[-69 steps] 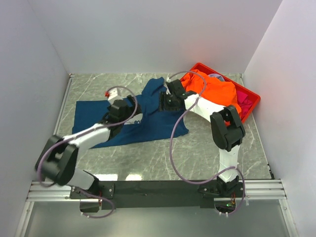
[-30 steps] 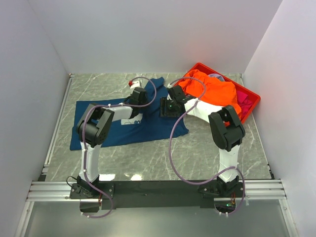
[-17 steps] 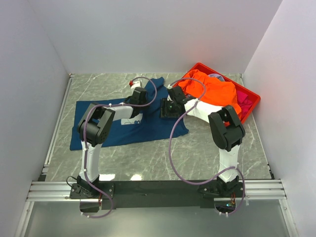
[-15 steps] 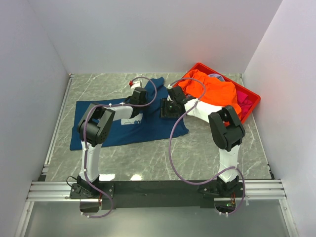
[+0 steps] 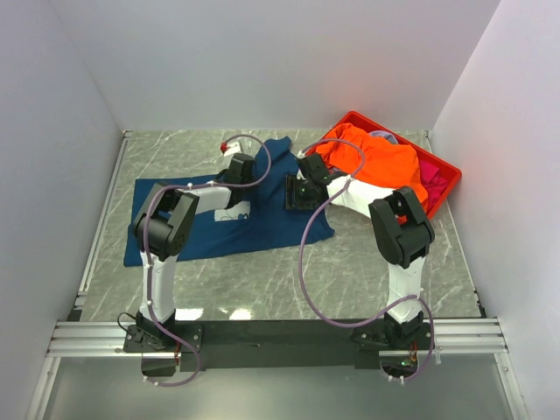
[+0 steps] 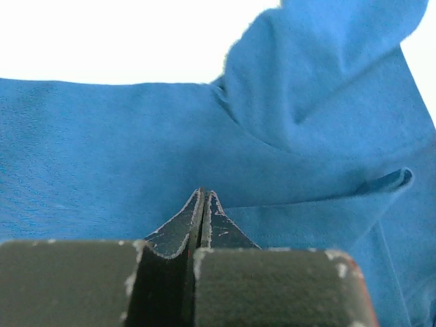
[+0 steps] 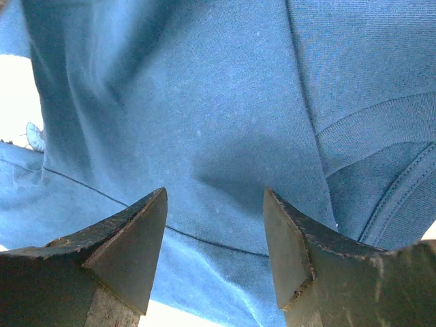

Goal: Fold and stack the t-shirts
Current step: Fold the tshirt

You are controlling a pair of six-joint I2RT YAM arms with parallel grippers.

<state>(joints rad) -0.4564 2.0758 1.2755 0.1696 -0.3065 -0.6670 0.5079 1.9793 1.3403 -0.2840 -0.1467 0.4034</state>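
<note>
Counter: The counter [image 5: 262, 271] was grey stone with pale veins, and a metal rail [image 5: 289, 325] ran along its near edge.
Room: Plain white walls [image 5: 262, 61] stood on three sides.
Blue shirt: The dark blue t-shirt [image 5: 271, 223] lay spread out on the counter, left of the middle, with some folds in it.
Crate: A red crate [image 5: 448, 175] sat in the far right corner. An orange t-shirt [image 5: 385, 166] was heaped on top of it, and a pink t-shirt [image 5: 430, 182] peeked out beside that.
Left pincer: The left pincer [image 6: 202, 204] was pressed tight together, right at a fold of the blue shirt. I could not tell if any cloth was caught inside.
Right pincer: The right pincer [image 7: 214, 197] was spread wide, low over the blue shirt, pinching nothing.
Hard to see: The left arm covered part of the blue shirt. Most of the pink shirt was hidden under the orange one.
Writing: A pale print [image 5: 236, 210] showed on the blue shirt, but it was too small and too covered to read.
</note>
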